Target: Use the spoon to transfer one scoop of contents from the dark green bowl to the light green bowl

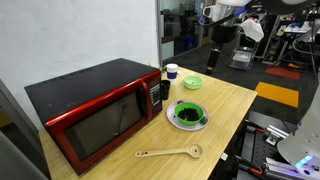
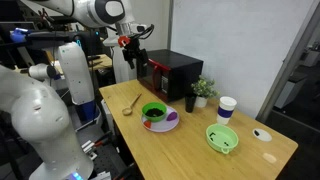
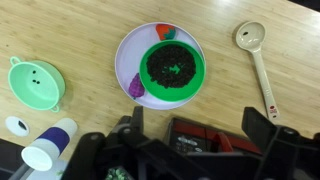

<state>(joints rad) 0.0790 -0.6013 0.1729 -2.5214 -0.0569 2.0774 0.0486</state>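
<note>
The dark green bowl [image 3: 173, 68] sits on a white plate [image 3: 130, 55] mid-table, with dark contents [image 3: 175, 70] inside. It also shows in both exterior views [image 1: 188, 114] [image 2: 155, 112]. The pale wooden spoon [image 3: 258, 58] [image 1: 170, 152] [image 2: 131, 103] lies flat on the table beside it, apart from the bowl. The small light green bowl [image 3: 37, 82] [image 1: 192, 82] [image 2: 222, 138] stands on the bowl's other side. My gripper [image 3: 197, 125] hangs high above the table [image 2: 130, 52], open and holding nothing.
A red and black microwave [image 1: 90, 115] [image 2: 170, 72] fills one end of the table. A white cup with a blue band [image 3: 48, 145] [image 1: 171, 71] stands near the light green bowl. A small potted plant [image 2: 203, 90] and a black cup [image 2: 190, 102] stand by the microwave.
</note>
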